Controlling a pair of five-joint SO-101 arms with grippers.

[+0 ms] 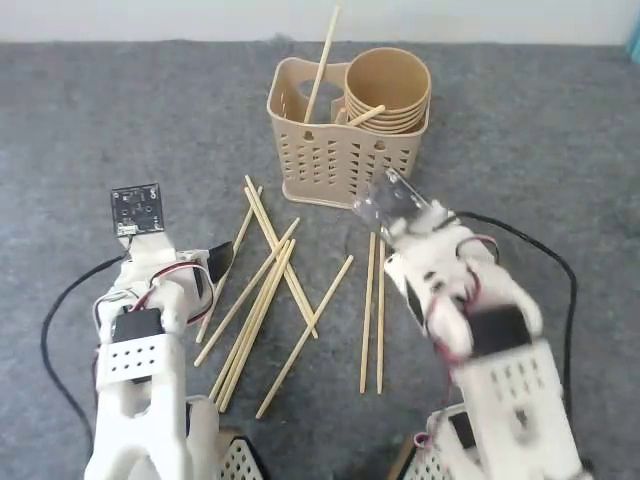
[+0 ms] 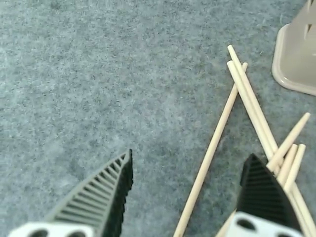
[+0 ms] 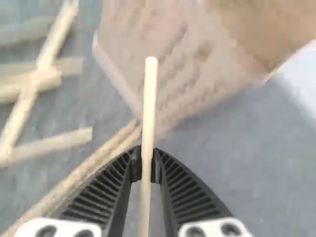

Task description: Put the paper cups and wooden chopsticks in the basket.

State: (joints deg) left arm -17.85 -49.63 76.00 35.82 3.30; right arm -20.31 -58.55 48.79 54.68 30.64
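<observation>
Right fingers (image 3: 182,192) pinch one chopstick (image 3: 148,108), bound for the basket (image 1: 315,160); left fingers (image 2: 111,190) gape over loose chopsticks (image 2: 211,148).

1. The cloth (image 1: 100,120) is mottled grey across the whole frame.
2. The basket (image 1: 330,165), upper centre, is beige, patterned with rows of small slots.
3. The cups (image 1: 388,85), upper centre, are plain tan-brown.
4. The chopsticks (image 1: 270,285), centre, are pale yellow wood.
5. The left arm (image 1: 140,350) and right arm (image 1: 480,320) are white with black motors, red wires and black cables.
6. The left gripper (image 2: 190,155) has black, ribbed fingers (image 2: 111,190) on white mounts.
7. The right gripper (image 3: 145,165) is also black and ribbed; its chopstick (image 3: 148,98) is cream.
</observation>
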